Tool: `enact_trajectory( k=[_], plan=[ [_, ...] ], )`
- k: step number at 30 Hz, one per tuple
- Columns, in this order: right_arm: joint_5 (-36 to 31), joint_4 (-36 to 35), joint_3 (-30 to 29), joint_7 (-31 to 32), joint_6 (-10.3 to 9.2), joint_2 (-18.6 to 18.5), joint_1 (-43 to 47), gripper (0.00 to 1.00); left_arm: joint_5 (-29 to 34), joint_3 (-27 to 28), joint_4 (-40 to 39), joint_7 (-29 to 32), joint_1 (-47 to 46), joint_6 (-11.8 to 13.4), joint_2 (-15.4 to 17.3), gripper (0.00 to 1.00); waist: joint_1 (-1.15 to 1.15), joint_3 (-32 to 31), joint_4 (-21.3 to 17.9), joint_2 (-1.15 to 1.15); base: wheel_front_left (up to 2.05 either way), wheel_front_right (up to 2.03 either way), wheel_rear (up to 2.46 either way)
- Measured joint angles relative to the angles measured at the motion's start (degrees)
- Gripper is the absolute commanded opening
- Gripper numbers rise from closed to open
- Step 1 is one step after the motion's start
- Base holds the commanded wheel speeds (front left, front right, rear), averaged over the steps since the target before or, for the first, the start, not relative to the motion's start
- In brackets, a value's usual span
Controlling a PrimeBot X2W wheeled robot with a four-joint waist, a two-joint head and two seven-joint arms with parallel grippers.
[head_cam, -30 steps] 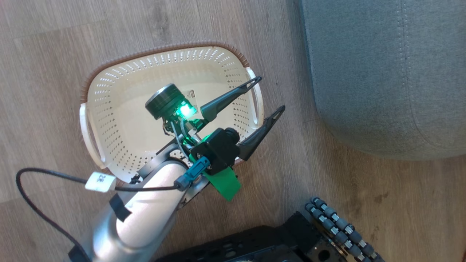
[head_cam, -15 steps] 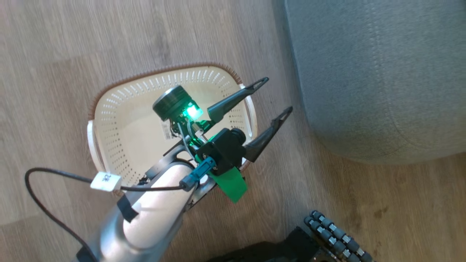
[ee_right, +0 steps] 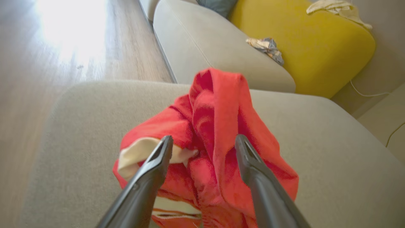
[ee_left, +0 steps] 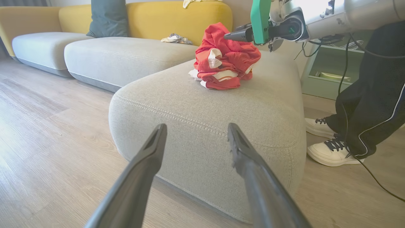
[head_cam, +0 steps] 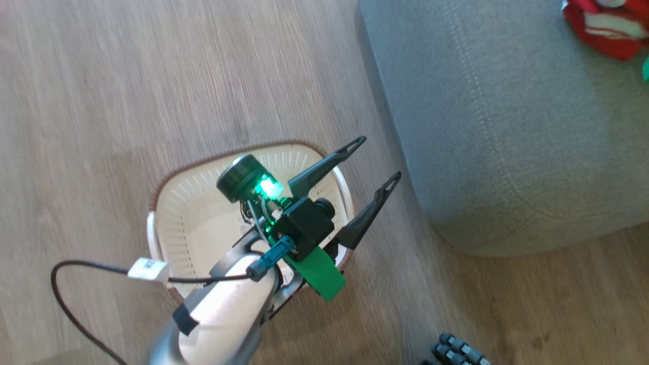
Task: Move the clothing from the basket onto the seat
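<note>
The red clothing (ee_left: 226,60) with white trim lies bunched on top of the grey-green seat (ee_left: 205,104), and shows at the head view's top right corner (head_cam: 603,28). My right gripper (ee_right: 204,139) is open, its fingers either side of an upstanding fold of the clothing (ee_right: 218,107); from the left wrist it shows at the heap's top (ee_left: 234,35). My left gripper (head_cam: 380,157) is open and holds nothing, hovering over the right rim of the cream basket (head_cam: 203,223), whose visible floor is bare. In its own view the left gripper (ee_left: 196,126) points at the seat's side.
The basket stands on the wood floor (head_cam: 127,91) just left of the seat (head_cam: 507,126). A person's legs and white shoes (ee_left: 332,152) stand by the seat's far side. Behind it are sofa cushions (ee_left: 126,53), a yellow backrest (ee_right: 300,41) and loose cloths (ee_right: 265,46).
The head camera has swung: the basket has slid down the picture, the seat fills more of it and the clothing has come in. The left gripper stays open; the right has opened.
</note>
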Motion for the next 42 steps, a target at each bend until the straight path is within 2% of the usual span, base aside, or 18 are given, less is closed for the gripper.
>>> enact_trajectory(
  k=[6,12,16,21,25,32,42],
  plan=[
    [9.73,-16.49,5.87,-0.25,0.00,0.99,8.03,1.00,-0.25,2.42,-0.16,0.00,3.54,1.09,-1.04,1.00,0.00,-5.80,0.58,0.00,0.00,0.00,0.00],
    [21.75,-37.43,12.17,-0.26,0.00,-0.83,21.43,1.00,-1.21,6.43,-1.07,0.00,7.20,2.53,-1.34,1.00,0.00,-10.95,2.61,0.00,0.00,0.00,0.00],
    [25.46,-50.42,13.74,-0.42,0.00,-2.08,29.57,1.00,-1.31,9.82,-1.47,0.00,8.91,3.63,-1.70,1.00,0.00,-13.40,5.19,0.00,0.00,0.00,0.00],
    [27.77,-60.39,13.52,-0.42,0.00,-0.80,38.96,1.00,-2.21,14.96,-2.55,0.00,11.45,6.62,-1.93,1.00,0.00,-15.93,9.09,0.00,0.00,0.00,0.00],
    [28.30,-64.62,13.38,-0.42,0.00,1.77,44.56,1.00,-2.99,18.36,-3.57,0.00,13.56,9.32,-2.02,1.00,0.00,-17.68,12.37,0.00,0.00,0.00,0.00],
    [28.69,-67.17,12.43,-0.42,0.00,5.93,51.47,1.00,-4.68,21.60,-4.53,0.00,17.53,13.14,-2.24,1.00,0.00,-20.31,17.65,0.00,0.00,0.00,0.00],
    [25.86,-62.77,11.74,-0.41,0.00,12.40,60.25,1.00,-5.41,22.23,-2.49,0.00,22.56,14.16,-2.24,1.00,0.00,-23.94,22.50,0.00,0.00,0.00,0.00]
  ],
)
